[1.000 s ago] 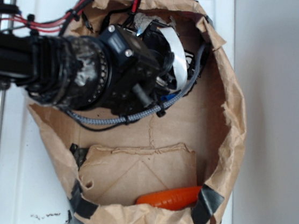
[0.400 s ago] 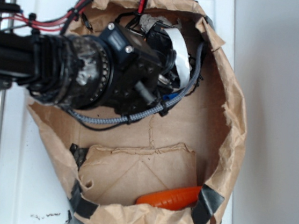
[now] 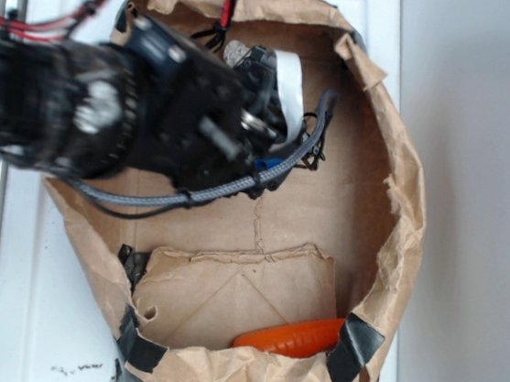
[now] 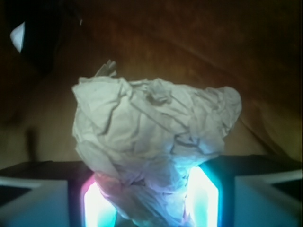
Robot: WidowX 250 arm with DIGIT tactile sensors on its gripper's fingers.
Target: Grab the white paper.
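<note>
Exterior view: a large crinkled brown paper bag [image 3: 389, 225], lying open on a white tray [image 3: 38, 314], fills the centre and right of the frame; its rim is patched with black tape [image 3: 353, 345] at the lower right and lower left. Inside the bag, at the lower centre, an orange carrot [image 3: 289, 335] lies against the lower wall, beside a folded brown flap. The black robot arm [image 3: 79, 116] enters from the left edge and reaches into the upper part of the bag, blurred in this view; a grey braided cable [image 3: 190, 197] loops beneath it and red wires [image 3: 62, 22] run off toward the upper left. A small off-white scrap of the white paper [image 3: 237, 52] shows at the upper centre, just past the arm's end; the gripper itself is hidden under the arm here. A metal rail with screws runs down the left edge. No brand, label or writing can be read. Wrist view: the white paper [image 4: 151, 137], a crumpled ball with greyish creases, fills the centre of the frame against the dim brown bag interior. The gripper [image 4: 150, 201] at the bottom edge is closed narrowly on the ball's lower part, its two fingers [image 4: 206, 198] glowing pink and cyan and pressing the paper from either side. No writing is legible here either.
</note>
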